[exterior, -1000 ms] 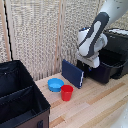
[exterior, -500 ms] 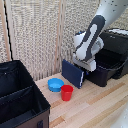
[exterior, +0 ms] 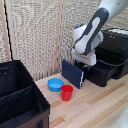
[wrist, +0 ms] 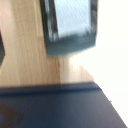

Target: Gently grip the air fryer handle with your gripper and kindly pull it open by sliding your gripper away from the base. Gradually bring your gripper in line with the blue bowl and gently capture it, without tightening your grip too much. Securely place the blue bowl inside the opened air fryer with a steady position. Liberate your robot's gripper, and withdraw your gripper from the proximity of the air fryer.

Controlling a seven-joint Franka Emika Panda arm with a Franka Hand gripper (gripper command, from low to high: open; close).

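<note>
The air fryer (exterior: 107,60) drawer now stands pulled out at 3 o'clock, so opening appears done. The blue bowl (exterior: 55,84) rests untouched on the desk (exterior: 95,107) at 7 o'clock, beside the red cup (exterior: 67,92). The gripper (exterior: 84,62) has shifted slightly toward it; it is open.

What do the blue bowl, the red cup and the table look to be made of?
Blue bowl: probably plastic, with an even light-blue colour and a smooth matte look. Red cup: likely plastic too, uniform red with a thin rim. Table: light wood or wood-look laminate, with visible plank lines and grain; which one cannot be told.
</note>
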